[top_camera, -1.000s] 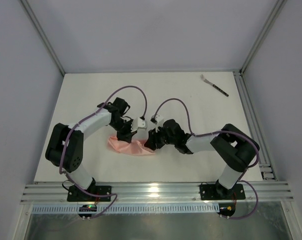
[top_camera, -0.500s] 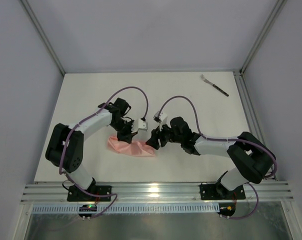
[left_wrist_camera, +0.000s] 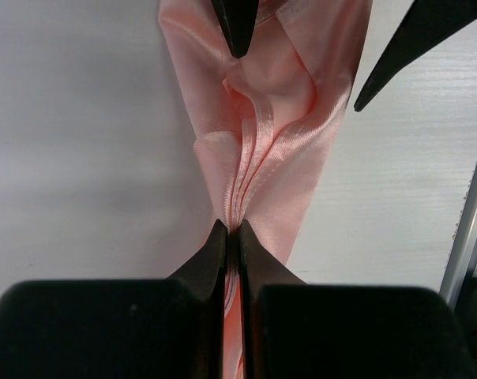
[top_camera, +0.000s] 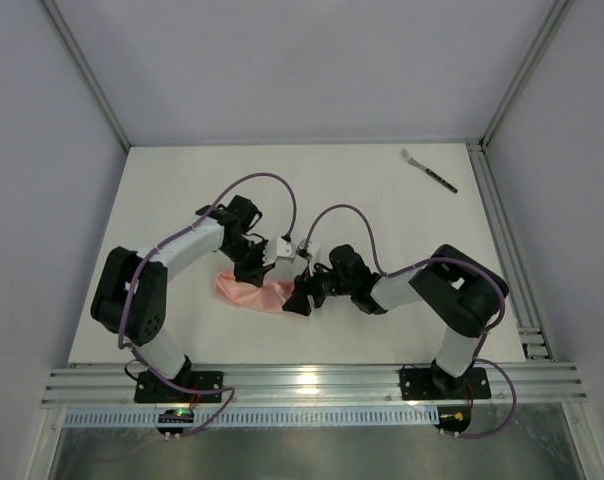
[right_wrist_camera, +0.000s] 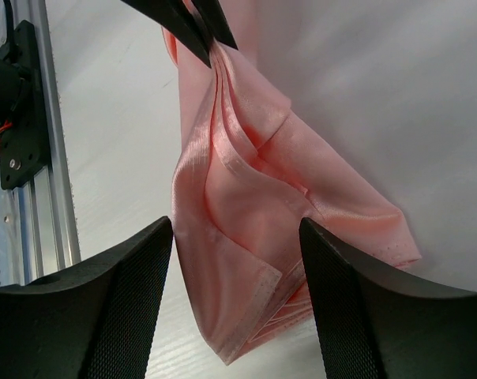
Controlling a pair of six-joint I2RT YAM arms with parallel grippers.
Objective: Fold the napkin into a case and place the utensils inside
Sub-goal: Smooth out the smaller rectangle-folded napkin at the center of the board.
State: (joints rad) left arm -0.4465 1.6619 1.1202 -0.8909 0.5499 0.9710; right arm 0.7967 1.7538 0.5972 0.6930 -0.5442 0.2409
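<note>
Salmon-pink satin napkin (top_camera: 244,292): bunched into a narrow, creased strip on the white table (top_camera: 382,200), near the front edge, between the two arms.

Hidden: from above, its right end lies under the right gripper (top_camera: 300,299) and its upper edge under the left gripper (top_camera: 255,271). In the left wrist view its near end runs out of sight behind the fingers. Whether the folds form a closed packet cannot be made out.

Left gripper: black jaws pressed together on a stitched hem fold, the cloth gathered into ridges there.

Right gripper: jaws well apart, straddling the loose layered end without clamping it.

Change: half a second ago the right gripper sat beside the strip's upper right. Now it is over that end, with the elbow drawn in. Left gripper and napkin unmoved.

Fork (top_camera: 429,170): silvery head, dark thin handle, far right corner, well apart from the napkin. Prongs too small to count.

Texture: fine ribbed sheen, hemmed borders, soft pleats.
</note>
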